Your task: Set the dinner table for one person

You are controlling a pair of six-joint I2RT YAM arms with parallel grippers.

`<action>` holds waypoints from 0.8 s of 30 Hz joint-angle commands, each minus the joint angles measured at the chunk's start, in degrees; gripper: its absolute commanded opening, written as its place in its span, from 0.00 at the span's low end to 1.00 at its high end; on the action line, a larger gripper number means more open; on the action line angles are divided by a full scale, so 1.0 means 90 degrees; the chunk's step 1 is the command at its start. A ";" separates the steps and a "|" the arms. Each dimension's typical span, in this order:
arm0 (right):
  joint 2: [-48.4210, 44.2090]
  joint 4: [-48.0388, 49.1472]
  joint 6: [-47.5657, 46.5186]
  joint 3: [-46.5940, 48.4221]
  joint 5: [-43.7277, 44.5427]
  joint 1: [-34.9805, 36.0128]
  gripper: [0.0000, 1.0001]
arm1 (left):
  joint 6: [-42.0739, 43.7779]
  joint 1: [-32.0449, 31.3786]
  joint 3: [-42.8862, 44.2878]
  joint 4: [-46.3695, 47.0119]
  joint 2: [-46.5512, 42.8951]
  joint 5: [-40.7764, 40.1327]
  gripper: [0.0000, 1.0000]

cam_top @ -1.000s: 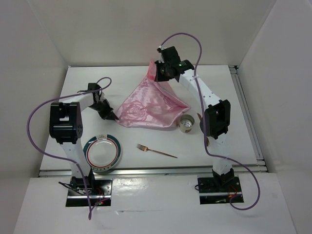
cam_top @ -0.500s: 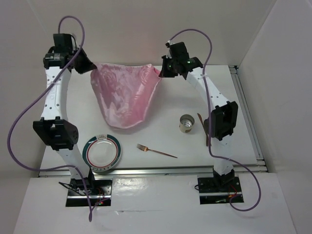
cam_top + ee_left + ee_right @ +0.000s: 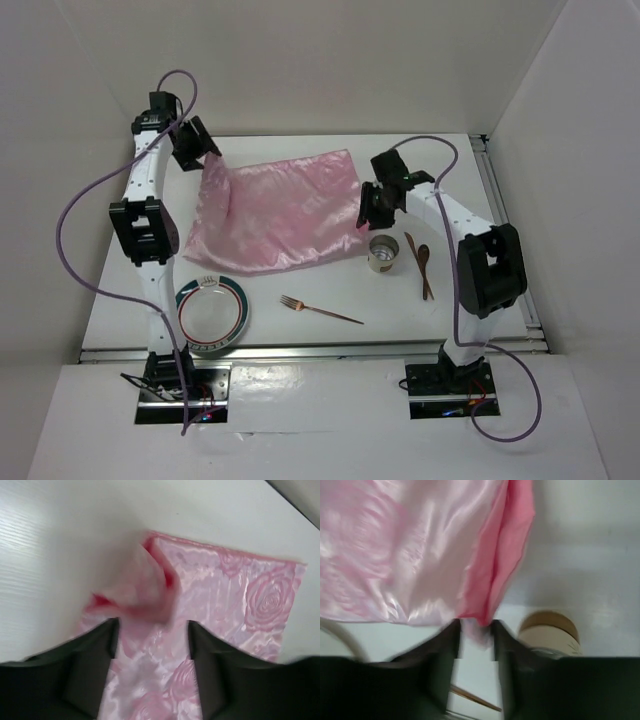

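The pink satin cloth [image 3: 275, 215] lies spread on the white dinner table [image 3: 455, 165], with its far left corner still puffed up. My left gripper [image 3: 203, 152] hovers over that corner, open. In the left wrist view the corner [image 3: 145, 587] sits loose just beyond the spread fingers [image 3: 92, 665], and flat cloth shows between them. My right gripper [image 3: 368, 208] is at the cloth's right edge, open. In the right wrist view a blurred fold of the cloth [image 3: 492, 590] hangs at the tips of the parted fingers [image 3: 445, 652], with bare table showing in the gap.
A metal cup [image 3: 383, 253] stands just right of the cloth, close under my right gripper [image 3: 475, 630]; it also shows as the cup [image 3: 551, 630]. A spoon [image 3: 423, 256] and a brown stick [image 3: 420, 270] lie right of it. A fork [image 3: 320, 310] and a green-rimmed plate [image 3: 211, 315] lie near the front.
Both arms have brought the cloth down from hanging in the air and laid it spread on the table. Both grippers have gone from shut on its corners to open.
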 commanded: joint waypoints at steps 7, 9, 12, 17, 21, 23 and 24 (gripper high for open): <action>-0.0134 -0.0103 -0.0066 0.0339 0.0674 -0.0048 0.68 | 0.0583 0.0230 -0.0841 0.0325 -0.1519 -0.0059 1.00; 0.0227 -0.0103 -0.0202 0.0846 0.0616 -0.0048 0.64 | 0.0798 0.0230 -0.1221 0.0140 -0.1755 -0.0371 0.95; 0.0891 -0.0190 -0.0505 0.1549 0.0469 -0.0048 0.59 | 0.0956 0.0230 -0.2352 -0.0027 -0.2272 -0.0743 0.72; 0.2422 -0.0659 -0.0730 0.2877 0.0665 -0.0135 0.70 | 0.0771 0.0230 -0.4335 0.0382 -0.2957 -0.0822 0.48; 0.3409 -0.1234 -0.0848 0.4272 0.0577 -0.0262 0.77 | 0.0555 0.0288 -0.5585 0.0812 -0.3172 -0.0696 0.80; 0.3714 -0.1304 -0.0906 0.4538 0.0489 -0.0330 0.79 | 0.0497 0.0289 -0.5782 0.0949 -0.3114 -0.0695 0.87; 0.3908 -0.1382 -0.0906 0.4627 0.0489 -0.0331 0.79 | 0.0497 0.0357 -0.5783 0.0949 -0.3046 -0.0695 0.87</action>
